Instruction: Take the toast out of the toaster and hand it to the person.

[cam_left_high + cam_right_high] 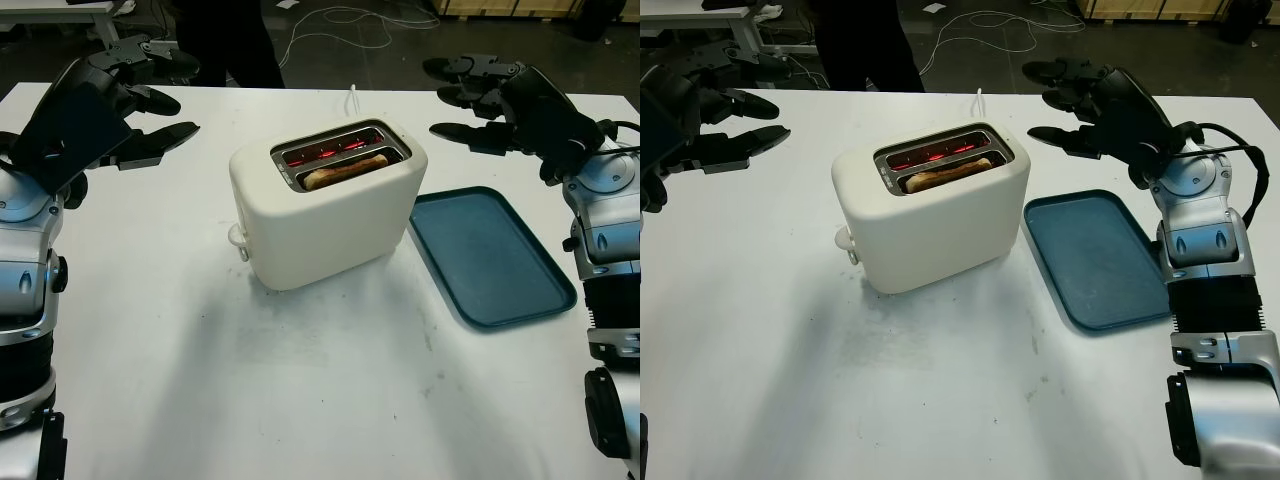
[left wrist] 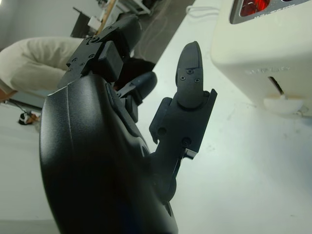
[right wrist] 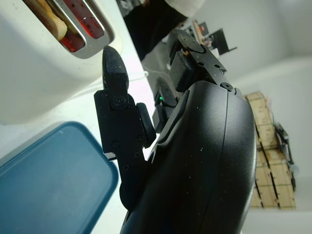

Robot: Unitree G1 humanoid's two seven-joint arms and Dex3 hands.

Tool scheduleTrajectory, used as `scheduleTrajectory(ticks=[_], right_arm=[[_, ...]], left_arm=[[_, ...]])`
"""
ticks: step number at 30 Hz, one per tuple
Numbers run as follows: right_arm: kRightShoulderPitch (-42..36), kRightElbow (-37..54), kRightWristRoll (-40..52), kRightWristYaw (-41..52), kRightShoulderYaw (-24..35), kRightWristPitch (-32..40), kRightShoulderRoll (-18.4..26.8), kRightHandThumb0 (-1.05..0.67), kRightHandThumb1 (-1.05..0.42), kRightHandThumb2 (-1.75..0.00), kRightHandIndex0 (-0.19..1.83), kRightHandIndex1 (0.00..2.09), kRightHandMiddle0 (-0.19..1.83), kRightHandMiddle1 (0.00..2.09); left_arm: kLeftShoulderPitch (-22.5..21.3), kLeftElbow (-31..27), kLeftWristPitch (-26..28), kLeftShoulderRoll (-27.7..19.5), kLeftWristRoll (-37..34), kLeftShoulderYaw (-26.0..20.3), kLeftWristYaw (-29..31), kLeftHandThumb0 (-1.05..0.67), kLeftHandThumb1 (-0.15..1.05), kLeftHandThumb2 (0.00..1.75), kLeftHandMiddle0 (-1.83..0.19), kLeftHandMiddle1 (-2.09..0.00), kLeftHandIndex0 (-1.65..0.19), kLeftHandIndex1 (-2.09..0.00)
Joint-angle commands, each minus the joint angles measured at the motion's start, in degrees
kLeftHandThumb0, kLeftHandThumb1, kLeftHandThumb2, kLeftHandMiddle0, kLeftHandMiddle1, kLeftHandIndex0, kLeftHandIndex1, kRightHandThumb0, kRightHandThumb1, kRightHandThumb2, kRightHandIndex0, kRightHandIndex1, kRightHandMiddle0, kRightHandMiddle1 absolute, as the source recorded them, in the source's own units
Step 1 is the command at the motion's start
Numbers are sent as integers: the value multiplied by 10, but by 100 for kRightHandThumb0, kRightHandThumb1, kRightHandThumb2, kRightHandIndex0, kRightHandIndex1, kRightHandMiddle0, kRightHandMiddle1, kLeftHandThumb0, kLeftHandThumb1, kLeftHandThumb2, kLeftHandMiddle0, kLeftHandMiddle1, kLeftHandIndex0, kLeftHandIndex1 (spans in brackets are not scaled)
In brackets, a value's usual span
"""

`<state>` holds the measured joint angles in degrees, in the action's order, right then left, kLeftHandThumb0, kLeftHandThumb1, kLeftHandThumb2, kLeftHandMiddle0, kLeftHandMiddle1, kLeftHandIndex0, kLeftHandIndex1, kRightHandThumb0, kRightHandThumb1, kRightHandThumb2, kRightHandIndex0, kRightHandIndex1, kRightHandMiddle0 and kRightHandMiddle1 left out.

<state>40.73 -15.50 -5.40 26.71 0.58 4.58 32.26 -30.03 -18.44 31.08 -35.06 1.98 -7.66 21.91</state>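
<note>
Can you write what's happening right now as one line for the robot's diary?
toast in toaster, slots glowing | left hand open, left of toaster | right hand open, right of toaster, beyond tray | person behind table

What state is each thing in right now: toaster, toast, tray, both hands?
Toaster: upright, elements glowing red.
Toast: sitting in the nearer slot, not yet taken.
Tray: beside the toaster, nothing on it.
Left hand: open, raised left of the toaster.
Right hand: open, raised beyond the tray.
</note>
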Motion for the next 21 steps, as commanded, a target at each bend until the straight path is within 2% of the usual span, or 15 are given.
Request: scheduleTrajectory(ticks=[1,21], right_arm=[[-2,8,9,-5,5,7,-8,-32,-92,-15,38,6,41,1],[0,6,-1,-3,-1,9,-7,-31,-92,-15,41,5,42,1]], left_arm=[[2,-5,-6,2,0,1,-5,-27,78,40,-13,-111,-28,-67],[-5,1,-8,4,-5,1,-1,-30,76,42,-10,-115,-24,-73]])
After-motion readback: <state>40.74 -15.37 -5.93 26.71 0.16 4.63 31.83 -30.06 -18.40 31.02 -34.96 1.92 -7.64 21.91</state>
